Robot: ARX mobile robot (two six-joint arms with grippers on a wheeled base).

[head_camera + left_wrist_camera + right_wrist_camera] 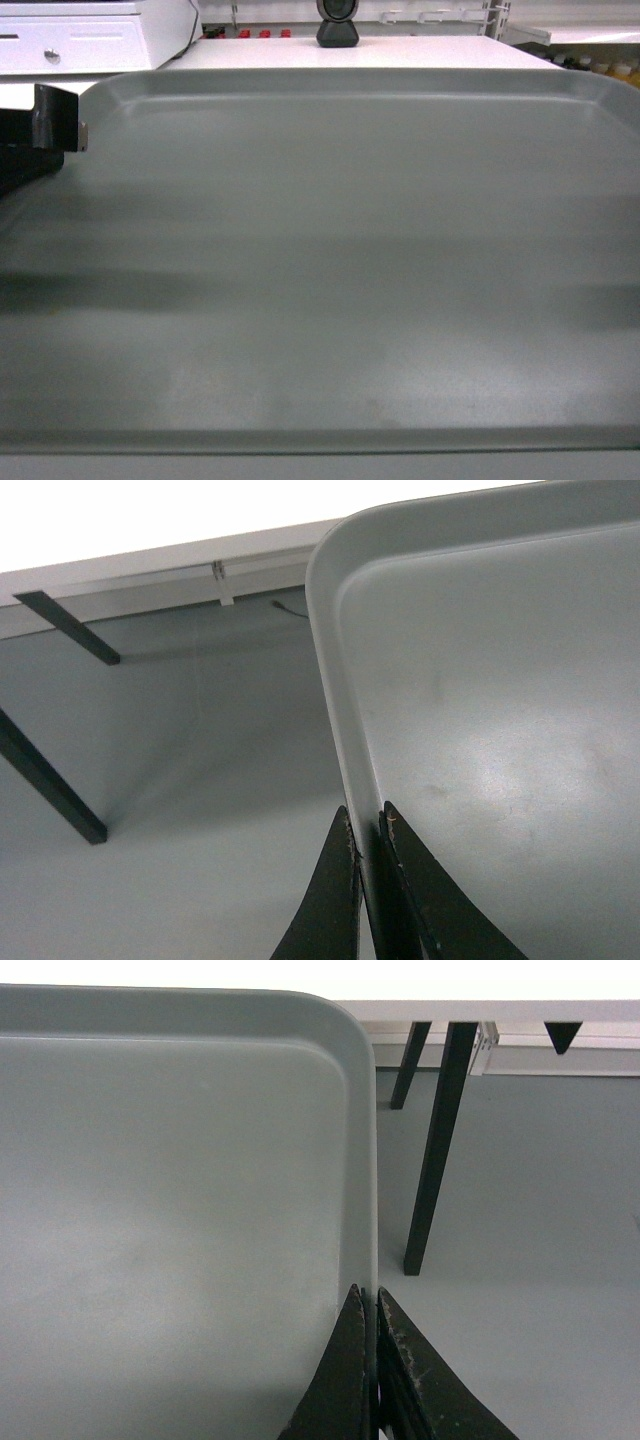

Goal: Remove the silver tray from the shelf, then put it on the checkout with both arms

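From where I sit the silver tray (340, 270) fills nearly the whole head view, flat side up, far rim level w/ the near edge of the checkout (380, 52) behind it. It's held up in the air: both wrist cams show grey floor (190, 780) under its rim, w/ the table's black legs (435, 1150) standing beyond. Can't tell from these views if the far rim touches the tabletop or hangs short of it.

Left gripper (368, 825) is clamped on the tray's left rim, one finger outside, one inside, rim pinched between, close to the far-left corner. Right gripper (368, 1300) is clenched the same way on the right rim, fingers almost meeting over the thin edge.

On the checkout top: a white cash drawer unit (95, 35) at the far left, a small black rounded device (338, 25) in the middle. The left gripper sits just beside the tray's far-left corner in the head view.
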